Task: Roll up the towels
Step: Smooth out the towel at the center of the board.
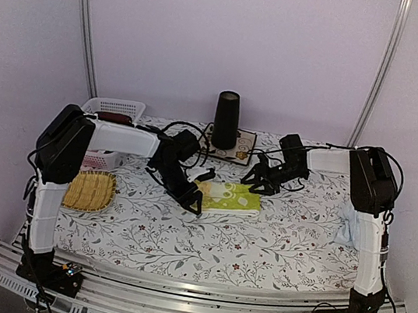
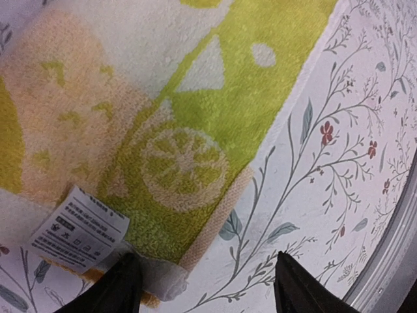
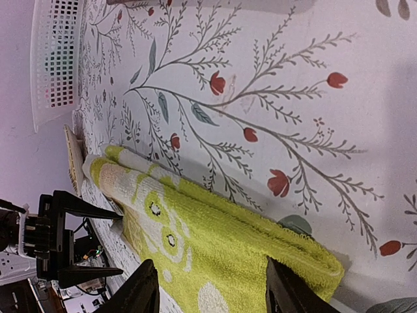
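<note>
The yellow-green towel [image 1: 230,197] lies folded on the flowered tablecloth mid-table, between both grippers. My left gripper [image 1: 196,202] is at its left end and open. In the left wrist view the left gripper [image 2: 208,290] straddles the towel's [image 2: 182,150] near corner, with one fingertip [image 2: 120,287] beside the white care label [image 2: 78,235] and the other over bare cloth. My right gripper [image 1: 259,182] stands at the towel's far right end. Seen from its wrist, the right gripper [image 3: 212,293] is open over the towel's [image 3: 234,248] folded edge. A pale blue cloth [image 1: 344,229] shows beside the right arm.
A white plastic basket [image 1: 113,111] stands at the back left, with a woven straw tray [image 1: 91,190] in front of it. A tall black cup [image 1: 226,118] stands on a dark-bordered mat [image 1: 243,152] at the back middle. The table's metal rail [image 1: 197,289] runs along the near edge.
</note>
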Robot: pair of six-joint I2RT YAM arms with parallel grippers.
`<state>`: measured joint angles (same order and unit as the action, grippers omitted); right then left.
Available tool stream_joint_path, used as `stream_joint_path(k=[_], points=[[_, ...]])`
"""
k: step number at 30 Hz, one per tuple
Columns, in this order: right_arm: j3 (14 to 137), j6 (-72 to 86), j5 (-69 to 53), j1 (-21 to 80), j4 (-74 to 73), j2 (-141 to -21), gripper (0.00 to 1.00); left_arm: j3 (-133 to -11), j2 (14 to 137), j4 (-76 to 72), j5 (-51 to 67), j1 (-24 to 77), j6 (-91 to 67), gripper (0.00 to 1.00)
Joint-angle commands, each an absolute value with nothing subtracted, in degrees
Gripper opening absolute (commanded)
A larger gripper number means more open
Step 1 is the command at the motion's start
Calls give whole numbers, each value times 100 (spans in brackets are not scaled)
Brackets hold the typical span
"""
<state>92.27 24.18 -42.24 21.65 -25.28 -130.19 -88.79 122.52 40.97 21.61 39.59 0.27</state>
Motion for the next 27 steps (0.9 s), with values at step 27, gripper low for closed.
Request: stream_joint_path(k=[27], points=[[7885, 2030, -4876, 2232, -2234, -11703, 59, -10127, 12842, 2797, 3550, 3419, -1167, 91]])
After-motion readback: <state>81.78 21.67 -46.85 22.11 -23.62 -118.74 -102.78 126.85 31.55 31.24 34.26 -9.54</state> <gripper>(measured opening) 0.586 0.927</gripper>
